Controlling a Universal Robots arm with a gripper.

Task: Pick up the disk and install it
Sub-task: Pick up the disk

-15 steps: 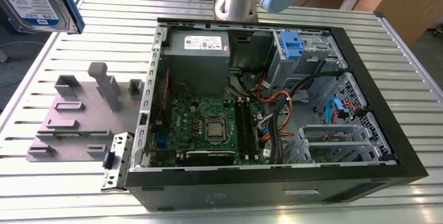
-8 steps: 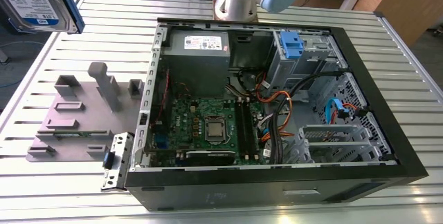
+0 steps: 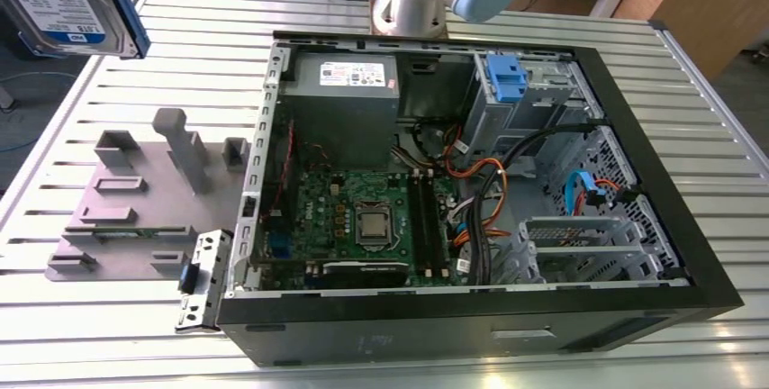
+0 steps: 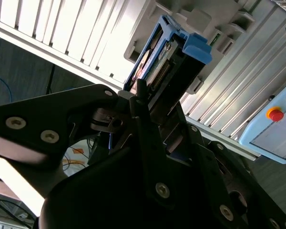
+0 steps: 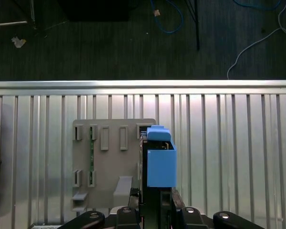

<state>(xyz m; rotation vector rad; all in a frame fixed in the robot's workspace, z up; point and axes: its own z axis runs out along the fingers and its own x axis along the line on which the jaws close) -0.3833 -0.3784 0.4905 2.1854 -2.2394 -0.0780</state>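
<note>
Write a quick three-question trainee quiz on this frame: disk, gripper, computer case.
1. True or false: the disk sits inside the computer case.
2. Relative to the case, the grey holder plate lies: A) on the exterior view's left; B) on the exterior view's right; C) inside it.
3. Fill in: the gripper is shut on the ____.
Key: 1 false, it is held up off the table; 2 A; 3 disk.
</note>
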